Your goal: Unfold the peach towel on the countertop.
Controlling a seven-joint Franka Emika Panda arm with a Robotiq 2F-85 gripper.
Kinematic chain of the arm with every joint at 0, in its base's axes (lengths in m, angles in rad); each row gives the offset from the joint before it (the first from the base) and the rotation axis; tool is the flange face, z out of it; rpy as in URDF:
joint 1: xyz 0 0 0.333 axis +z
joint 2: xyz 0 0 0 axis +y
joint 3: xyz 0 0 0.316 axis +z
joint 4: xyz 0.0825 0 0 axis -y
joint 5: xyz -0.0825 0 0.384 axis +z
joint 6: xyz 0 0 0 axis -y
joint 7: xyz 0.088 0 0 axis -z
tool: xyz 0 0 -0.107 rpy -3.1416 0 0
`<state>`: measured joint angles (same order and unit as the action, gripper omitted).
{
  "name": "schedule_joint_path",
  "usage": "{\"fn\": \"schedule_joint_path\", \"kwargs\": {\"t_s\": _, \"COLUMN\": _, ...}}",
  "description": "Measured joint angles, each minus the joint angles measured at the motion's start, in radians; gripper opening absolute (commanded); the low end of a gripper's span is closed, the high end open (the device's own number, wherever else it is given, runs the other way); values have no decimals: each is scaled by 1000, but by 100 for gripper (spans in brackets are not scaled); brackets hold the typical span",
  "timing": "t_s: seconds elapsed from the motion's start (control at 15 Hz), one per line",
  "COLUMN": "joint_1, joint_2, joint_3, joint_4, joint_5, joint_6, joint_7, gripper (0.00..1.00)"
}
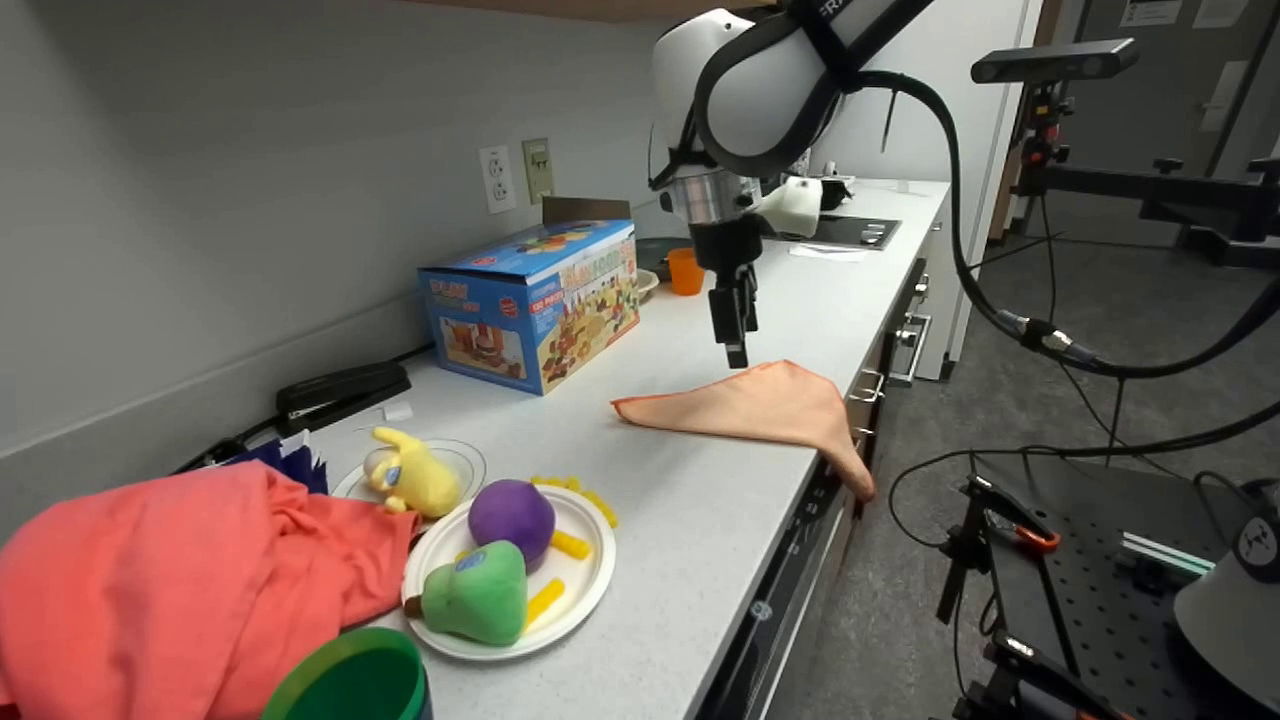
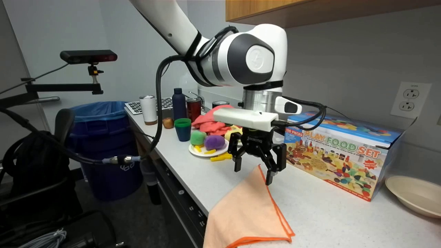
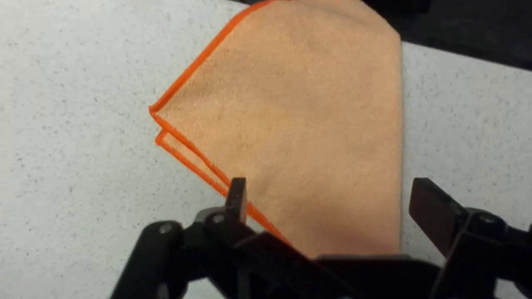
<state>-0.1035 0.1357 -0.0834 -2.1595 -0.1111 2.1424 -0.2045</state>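
The peach towel (image 1: 750, 405) lies folded over on itself on the countertop (image 1: 650, 590), and one corner droops past the front edge in an exterior view. In the wrist view, two orange-hemmed layers of the peach towel (image 3: 316, 116) lie slightly offset along the left side, while a smooth fold runs down the right. Over its narrow end, my gripper (image 2: 253, 175) points down with its fingers wide apart. Nothing is held between the fingertips (image 3: 237, 195) in the wrist view. The fingertips do not touch the cloth.
A blue play food box (image 2: 337, 155) stands against the wall beside the gripper. A paper plate (image 1: 590, 600) holds a purple and a green plush toy. Farther along are a coral-red cloth heap (image 1: 200, 590) and a green cup (image 1: 350, 680). A beige bowl (image 2: 417, 194) sits past the box.
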Motion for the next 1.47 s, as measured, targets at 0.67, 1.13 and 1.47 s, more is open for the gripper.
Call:
{"fn": "schedule_joint_path", "kwargs": {"t_s": 0.67, "joint_1": -49, "joint_2": 112, "joint_3": -5, "joint_4": -43, "joint_5": 288, "joint_6": 158, "joint_7": -1, "gripper": 100}}
{"fn": "schedule_joint_path", "kwargs": {"t_s": 1.13, "joint_1": -77, "joint_2": 147, "joint_3": -2, "joint_4": -39, "joint_5": 424, "joint_6": 194, "joint_7": -20, "gripper": 100}}
{"fn": "schedule_joint_path", "kwargs": {"t_s": 1.47, "joint_1": -79, "joint_2": 190, "joint_3": 1, "joint_4": 40, "joint_5": 409, "joint_6": 181, "joint_7": -32, "gripper": 100}}
